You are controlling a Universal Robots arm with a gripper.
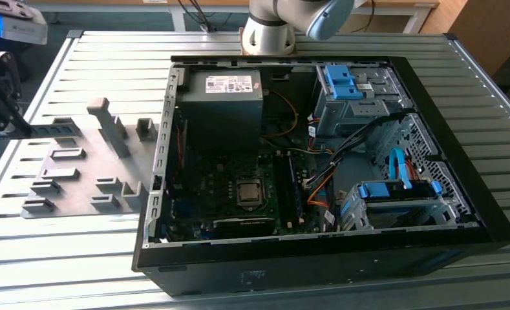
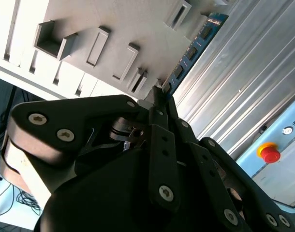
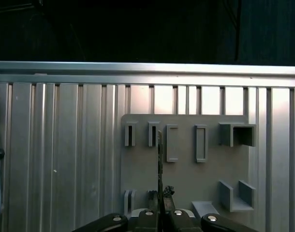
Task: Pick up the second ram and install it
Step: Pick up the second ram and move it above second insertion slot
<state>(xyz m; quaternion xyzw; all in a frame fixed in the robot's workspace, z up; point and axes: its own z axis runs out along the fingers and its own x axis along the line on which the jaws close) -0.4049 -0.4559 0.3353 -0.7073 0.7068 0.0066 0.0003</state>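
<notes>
One second ram (image 2: pixel 193 48) (a blue-green stick, edge-on in the first wrist view) jutted straight out from the tips of the one pincer (image 2: pixel 159 94), which gripped its near end, above the single grey holder plate (image 3: pixel 186 179) on the slatted tabletop (image 3: pixel 55 159).

The second ram (image 2: pixel 193 48) is blue-green with a row of dark chips. The gripper (image 2: pixel 158 94) is matt black (silver screw heads speckle it). The holder plate (image 1: pixel 86 169) is plain grey, the table (image 1: pixel 99 71) silvery with parallel ribs. The computer case (image 1: pixel 324 274) is black, its drive brackets (image 1: pixel 341 81) bright blue. A button (image 2: pixel 269 153) is red on yellow.
</notes>
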